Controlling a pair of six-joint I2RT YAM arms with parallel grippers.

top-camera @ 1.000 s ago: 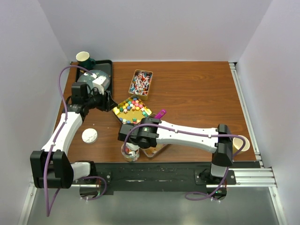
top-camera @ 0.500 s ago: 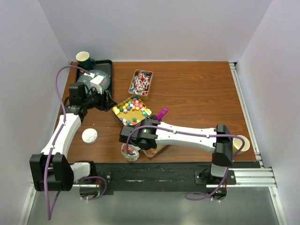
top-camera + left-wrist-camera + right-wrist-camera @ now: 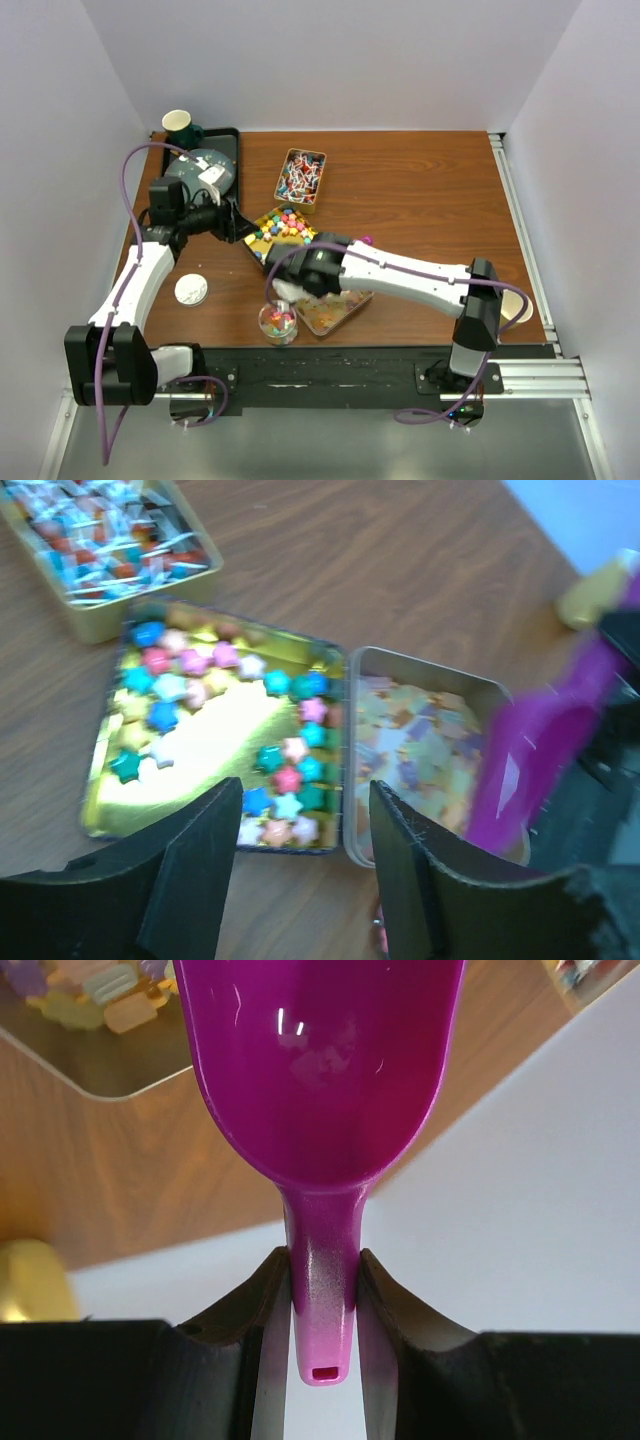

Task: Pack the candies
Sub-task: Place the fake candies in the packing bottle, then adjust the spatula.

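Three open tins hold the candies. Bright star pieces (image 3: pixel 283 230) fill the middle tin, also in the left wrist view (image 3: pixel 215 730). Red-white-blue wrapped ones (image 3: pixel 301 176) lie in the far tin (image 3: pixel 105 550). Orange-yellow gummies (image 3: pixel 335 312) lie in the near tin (image 3: pixel 420 750). A small clear cup (image 3: pixel 278 322) holds mixed candies. My right gripper (image 3: pixel 345 256) is shut on the handle of the purple scoop (image 3: pixel 320 1070), raised over the gummy tin. My left gripper (image 3: pixel 300 865) is open and empty, just left of the star tin (image 3: pixel 236 225).
A white lid (image 3: pixel 191 290) lies left of the cup. A black tray (image 3: pixel 228 140) at the far left holds a grey round device and a green-white cup (image 3: pixel 177 123). A yellow cup (image 3: pixel 512 305) stands near the right edge.
My right arm has moved only a little, still holding the scoop near the gummy tin. My left gripper has moved right, closer to the star tin.
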